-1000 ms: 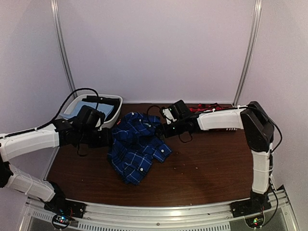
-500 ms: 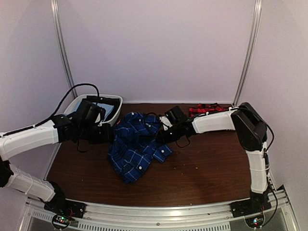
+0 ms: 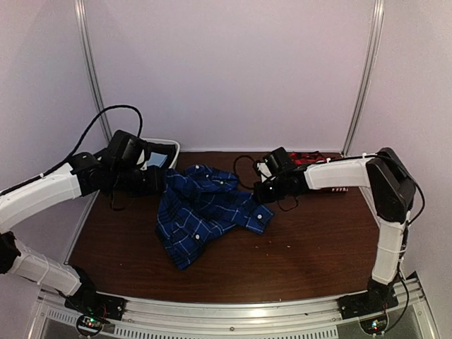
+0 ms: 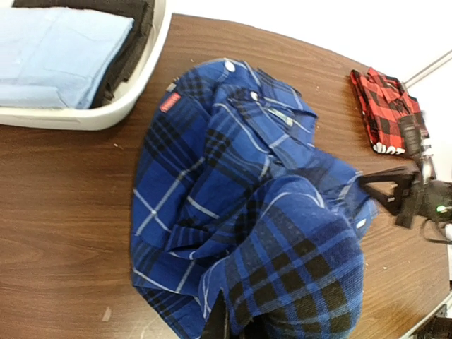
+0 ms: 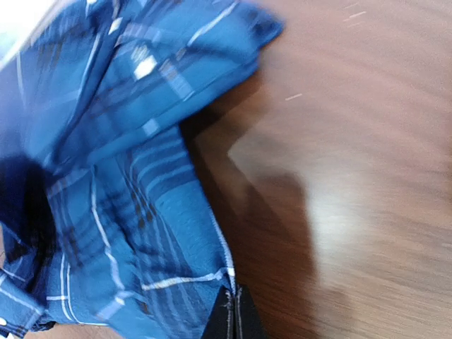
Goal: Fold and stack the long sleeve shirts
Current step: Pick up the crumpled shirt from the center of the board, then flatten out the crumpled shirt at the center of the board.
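2-handed spreading, seemingly: dark blue plaid flannel shirt (image 3: 201, 212) crumpled mid brown wooden desk (image 3: 318, 247), pinched tight at its left edge by left hand (image 3: 159, 182), at a right hem by right hand (image 5: 232, 314). Next: pull apart, lay flat. Red-and-black check flannel shirt (image 4: 381, 106) at far right.

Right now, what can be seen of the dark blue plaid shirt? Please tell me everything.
The dark blue shirt looks like soft flannel, checked with black and thin white lines. It has white snap buttons and a small red label at one edge. It lies crumpled and unfolded on the brown table, near the white bin. The left hand pinches its left side and the right hand pinches an edge on its right; both are shut on it.
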